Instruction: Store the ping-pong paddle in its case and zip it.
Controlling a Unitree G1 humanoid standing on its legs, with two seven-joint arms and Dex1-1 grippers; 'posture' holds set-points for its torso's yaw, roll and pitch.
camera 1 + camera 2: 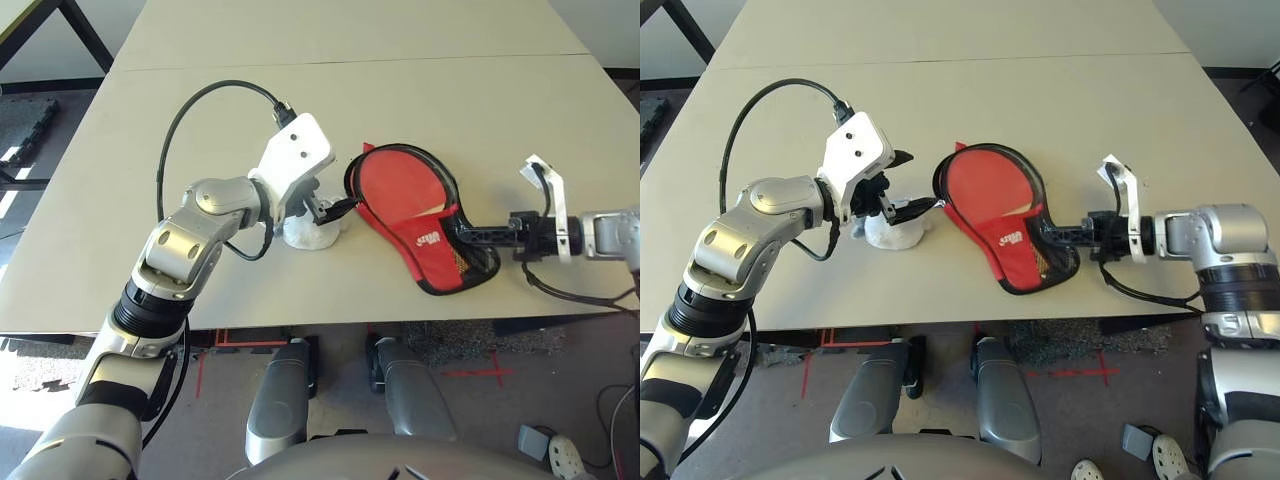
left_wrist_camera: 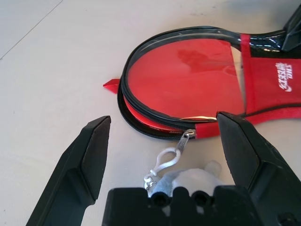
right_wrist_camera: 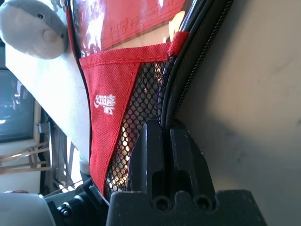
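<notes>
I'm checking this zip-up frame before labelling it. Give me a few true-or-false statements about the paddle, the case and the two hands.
1. The paddle lies inside the case. True.
2. The left hand is shut on the zipper pull. False: its fingers are spread, the pull between them.
3. The right hand is shut on the case's edge at its narrow end. True.
4. The case is fully zipped. False: it gapes around the round end.
5. The pompom lies on the table. True.
</notes>
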